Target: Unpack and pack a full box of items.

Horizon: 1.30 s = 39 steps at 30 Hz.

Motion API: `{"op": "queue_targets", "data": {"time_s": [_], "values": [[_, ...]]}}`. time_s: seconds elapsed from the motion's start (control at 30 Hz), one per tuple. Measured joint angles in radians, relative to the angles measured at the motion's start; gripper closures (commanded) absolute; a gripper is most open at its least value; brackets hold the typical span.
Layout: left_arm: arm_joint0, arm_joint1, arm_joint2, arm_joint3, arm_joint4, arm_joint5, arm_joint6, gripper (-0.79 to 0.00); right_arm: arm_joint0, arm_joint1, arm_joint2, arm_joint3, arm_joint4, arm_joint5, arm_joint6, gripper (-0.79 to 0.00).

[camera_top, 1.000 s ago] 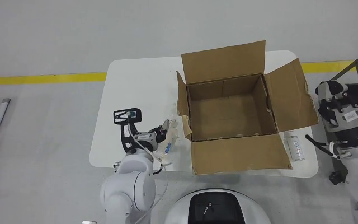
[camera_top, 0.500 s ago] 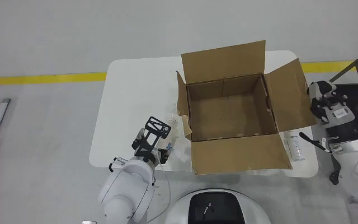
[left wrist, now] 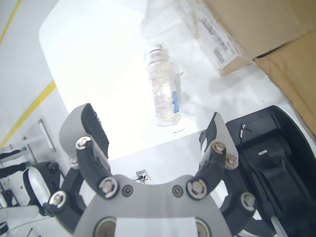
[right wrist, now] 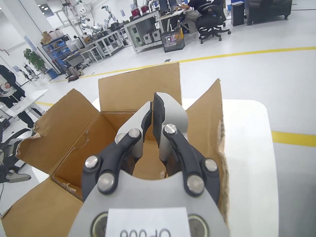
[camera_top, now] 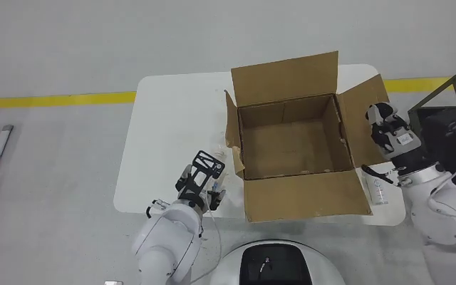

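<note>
Hovering wide open and empty, the left gripper [left wrist: 153, 115] could nudge the lying bottle [left wrist: 163, 87] off the table [left wrist: 98, 38] edge; right gripper [right wrist: 153, 107] nearly closed, empty

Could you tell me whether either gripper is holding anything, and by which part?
Nothing is held: the left gripper is open near the bottle, the right gripper shut on nothing.

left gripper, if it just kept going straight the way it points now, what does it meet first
Most likely the clear bottle lying on the white table beside the cardboard box, just ahead of the left gripper. Depth is unclear, so the table edge might come first.
</note>
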Motion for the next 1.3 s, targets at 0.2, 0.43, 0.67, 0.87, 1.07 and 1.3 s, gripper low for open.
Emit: {"op": "queue_targets", "data": {"time_s": [0.2, 0.43, 0.67, 0.87, 1.07, 1.3], "values": [[-0.083, 0.003, -0.034, 0.169, -0.127, -0.002, -0.028, -0.785, 0.041, 0.002, -0.008, 0.039, 0.009, -0.016, 0.006, 0.0], [-0.193, 0.028, -0.088, 0.319, -0.198, 0.011, -0.047, -0.785, 0.057, 0.007, 0.013, 0.066, 0.019, -0.035, 0.022, 0.0], [-0.262, 0.062, -0.121, 0.432, -0.361, 0.073, -0.109, -0.677, 0.048, 0.01, 0.022, 0.07, 0.024, -0.03, 0.029, 0.0], [-0.303, 0.088, -0.145, 0.496, -0.448, 0.108, -0.143, -0.563, 0.045, 0.013, 0.033, 0.072, 0.024, -0.027, 0.036, 0.0], [-0.321, 0.113, -0.111, 0.531, -0.472, 0.113, -0.148, -0.72, 0.047, 0.015, 0.032, 0.071, 0.025, -0.023, 0.042, 0.0], [-0.354, 0.137, -0.062, 0.58, -0.494, 0.129, -0.165, -0.767, 0.05, 0.017, 0.032, 0.07, 0.021, -0.016, 0.045, 0.0]]}}
